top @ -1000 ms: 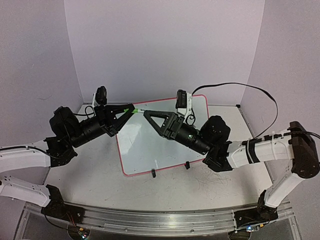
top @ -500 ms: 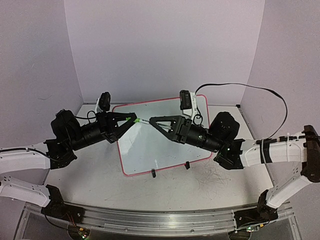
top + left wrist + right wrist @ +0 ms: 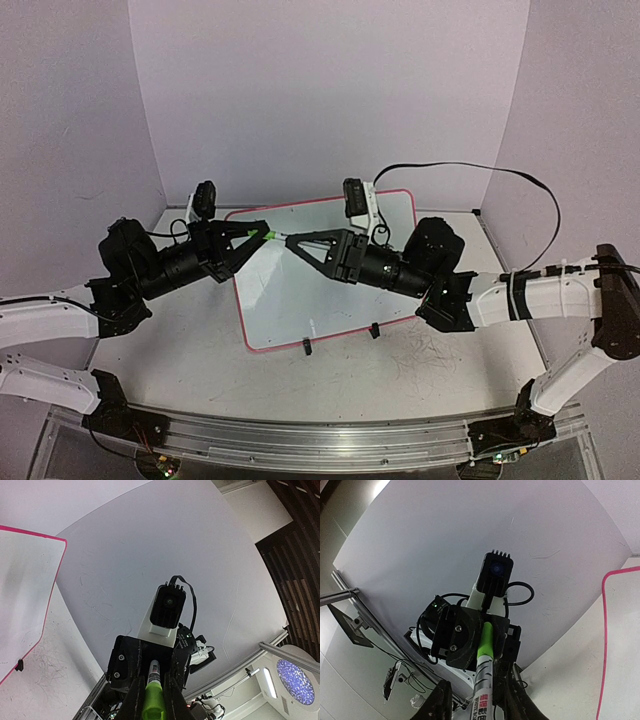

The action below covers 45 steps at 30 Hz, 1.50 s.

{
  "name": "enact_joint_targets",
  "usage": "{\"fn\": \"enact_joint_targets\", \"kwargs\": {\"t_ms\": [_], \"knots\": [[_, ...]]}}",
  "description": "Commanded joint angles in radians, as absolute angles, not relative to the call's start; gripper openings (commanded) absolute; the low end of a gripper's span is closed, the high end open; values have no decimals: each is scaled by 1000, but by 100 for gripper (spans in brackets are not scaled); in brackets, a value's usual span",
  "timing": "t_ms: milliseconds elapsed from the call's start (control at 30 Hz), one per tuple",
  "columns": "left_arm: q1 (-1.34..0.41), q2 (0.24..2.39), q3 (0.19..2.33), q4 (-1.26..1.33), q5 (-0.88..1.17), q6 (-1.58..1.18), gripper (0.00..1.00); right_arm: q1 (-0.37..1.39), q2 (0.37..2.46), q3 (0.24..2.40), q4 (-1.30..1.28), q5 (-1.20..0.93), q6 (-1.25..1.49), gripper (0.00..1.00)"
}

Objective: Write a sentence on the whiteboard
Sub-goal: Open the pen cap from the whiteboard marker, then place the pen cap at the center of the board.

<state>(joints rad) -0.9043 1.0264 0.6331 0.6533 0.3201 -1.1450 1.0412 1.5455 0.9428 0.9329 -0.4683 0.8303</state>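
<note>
**Board.** The whiteboard (image 3: 300,290) lies flat on the table (image 3: 180,350) at the centre of the overhead view. Its two clip feet (image 3: 306,347) sit on the 6 o'clock edge. No green lettering shows on its face, so the sentence is judged not yet begun.

**Marker.** A marker (image 3: 276,237) is held roughly level in the air over the board's 11 o'clock corner, apart from the surface and spanning both claws. Its green end points to 9 o'clock and its white barrel to 3 o'clock.

**Left gripper** (image 3: 262,236). It reaches in from 9 o'clock and is clenched on the marker's green end (image 3: 152,702), with a finger pressed to each side.

**Right gripper** (image 3: 291,240). It reaches in from 3 o'clock, with its fingers on either side of the white barrel (image 3: 483,695). The pictures do not show whether they pinch the barrel or stand just off it.

**Step in hand.** This is judged to be pen preparation, most likely pulling the cap, or else passing the marker between arms. It cannot be confirmed that the green end is a cap, or that it is seated.

**Next move calls for:**
- A firm hold on the barrel.
- A straight pull apart along the 9-to-3 o'clock line, with no bending.
- The writing arm then tips the nib down onto the board's 10 o'clock area.

A loose pinch risks dropping the pen.
</note>
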Motion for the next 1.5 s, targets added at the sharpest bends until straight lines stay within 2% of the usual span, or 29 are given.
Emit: {"fn": "enact_joint_targets", "kwargs": {"t_ms": [0,133,333,567,833,1067,1133,1300,1467], "knots": [[-918,1011,634,660,360,-1128,0,1045,1518,952,950,-427,821,36],[-918,1012,635,659,361,-1121,0,1044,1507,939,948,-424,828,23],[-917,1014,632,657,359,-1121,0,1044,1509,939,969,-428,856,17],[-917,1015,632,657,358,-1121,0,1045,1514,940,998,-451,884,1],[-911,943,607,604,283,-1086,0,1013,1407,809,1047,-383,895,0],[-823,677,667,113,12,-947,0,880,1145,553,1015,-351,891,0],[-816,632,720,-77,-122,-905,0,876,1075,563,835,-290,809,0],[-816,671,818,-453,-299,-871,0,875,990,644,505,-163,615,0],[-817,731,772,-575,-326,-865,0,875,921,679,359,-42,533,0]]}}
